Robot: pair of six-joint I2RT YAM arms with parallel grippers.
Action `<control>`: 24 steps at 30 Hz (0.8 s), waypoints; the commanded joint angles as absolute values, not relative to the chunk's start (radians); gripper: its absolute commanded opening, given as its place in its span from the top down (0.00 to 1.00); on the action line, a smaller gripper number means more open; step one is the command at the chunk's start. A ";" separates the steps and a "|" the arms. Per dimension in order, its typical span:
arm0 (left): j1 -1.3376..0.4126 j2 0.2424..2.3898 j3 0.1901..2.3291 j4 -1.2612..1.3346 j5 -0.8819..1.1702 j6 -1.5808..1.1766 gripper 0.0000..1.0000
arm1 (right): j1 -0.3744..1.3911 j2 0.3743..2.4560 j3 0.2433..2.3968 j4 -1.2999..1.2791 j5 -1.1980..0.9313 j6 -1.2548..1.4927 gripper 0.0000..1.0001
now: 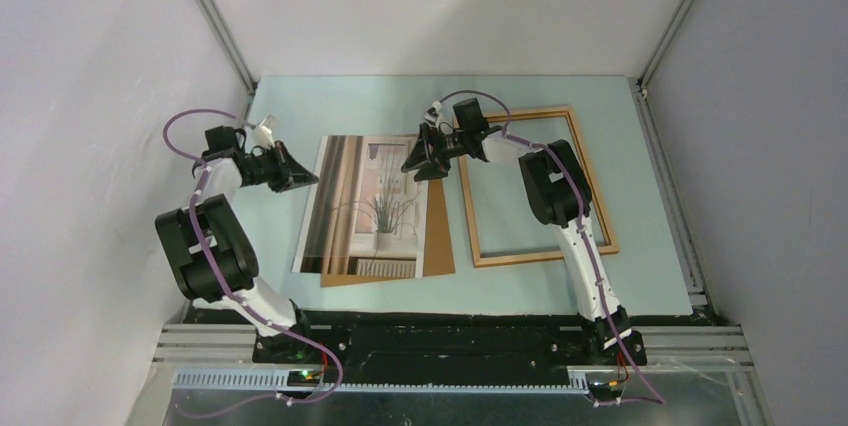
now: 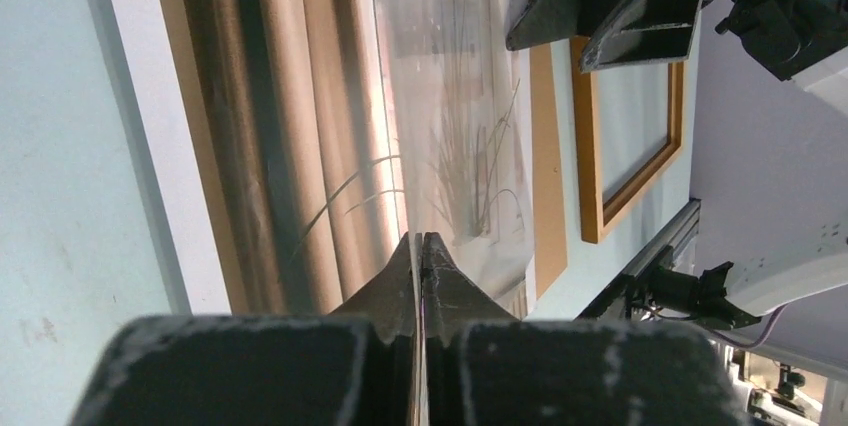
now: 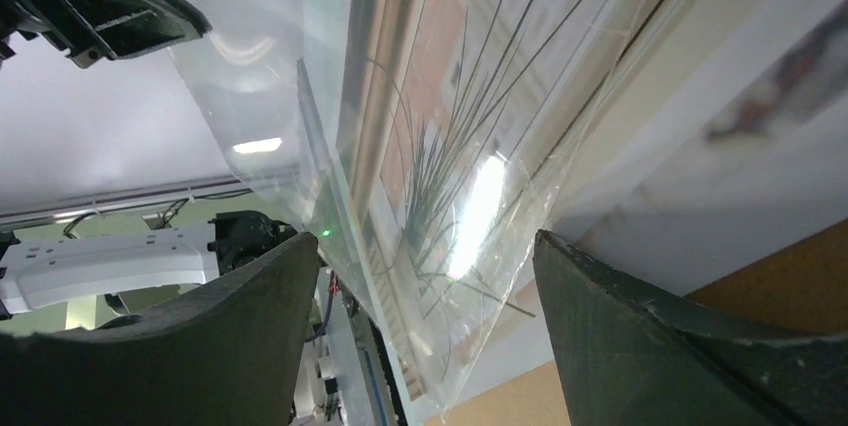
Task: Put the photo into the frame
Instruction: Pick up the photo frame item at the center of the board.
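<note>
1. A rectangular print of a potted grassy plant beside grey-brown curtains, the photo (image 1: 365, 206), is seen lying flat and face up on a plain brown flat backing board (image 1: 440, 231). The board shows past the photo's right and near edges.
2. Both are laid on the pale blue-green desk (image 1: 340, 111), left of its middle.
3. The thin light-brown wooden rectangular frame (image 2: 587, 146) is laid flat on the desk just right of the backing board, apart from the photo. Bare desk is seen through its opening.
4. A clear plastic film (image 3: 250, 96) is seen standing up off the photo's surface, with glare and creases on it and the plant visible through it.
5. The left tool (image 2: 420, 241) is held at the far part of the photo's left edge. Its fingers are pressed together, and the edge of the clear plastic film runs straight into their tips, so the film is pinched there.
6. The right tool (image 3: 422, 246) is held over the photo's far right corner. Its fingers are spread wide, with the upstanding part of the clear plastic film between them. Whether either finger touches the film cannot be told.
</note>
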State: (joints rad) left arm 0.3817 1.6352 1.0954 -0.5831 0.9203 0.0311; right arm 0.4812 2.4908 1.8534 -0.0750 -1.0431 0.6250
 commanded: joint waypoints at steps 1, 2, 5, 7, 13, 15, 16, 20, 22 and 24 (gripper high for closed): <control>0.378 1.555 1.144 -0.575 0.969 0.030 1.00 | 0.467 2.382 1.822 -0.151 -0.996 0.566 0.16; 0.377 1.541 1.144 -0.575 0.978 0.025 1.00 | 0.460 2.356 1.818 -0.153 -0.988 0.552 0.15; 0.378 1.497 1.146 -0.575 1.034 0.012 1.00 | 0.444 2.298 1.793 -0.180 -0.972 0.517 0.14; 0.377 1.468 1.148 -0.575 1.069 0.008 1.00 | 0.431 2.254 1.773 -0.197 -0.962 0.489 0.13; 0.377 1.376 1.161 -0.574 1.137 -0.072 1.00 | 0.378 2.121 1.698 -0.251 -0.959 0.405 0.13; 0.377 1.350 1.167 -0.575 1.157 -0.099 1.00 | 0.364 2.061 1.678 -0.306 -0.911 0.313 0.14; 0.377 1.338 1.172 -0.574 1.172 -0.106 1.00 | 0.360 2.047 1.672 -0.351 -0.890 0.290 0.14; 0.370 1.300 1.195 -0.575 1.203 -0.136 1.00 | 0.342 1.984 1.645 -0.488 -0.741 0.141 0.15; 0.363 1.272 1.207 -0.575 1.208 -0.146 1.00 | 0.333 1.956 1.617 -0.517 -0.672 0.091 0.16; 0.348 1.251 1.216 -0.575 1.208 -0.156 1.00 | 0.324 1.934 1.590 -0.540 -0.614 0.055 0.16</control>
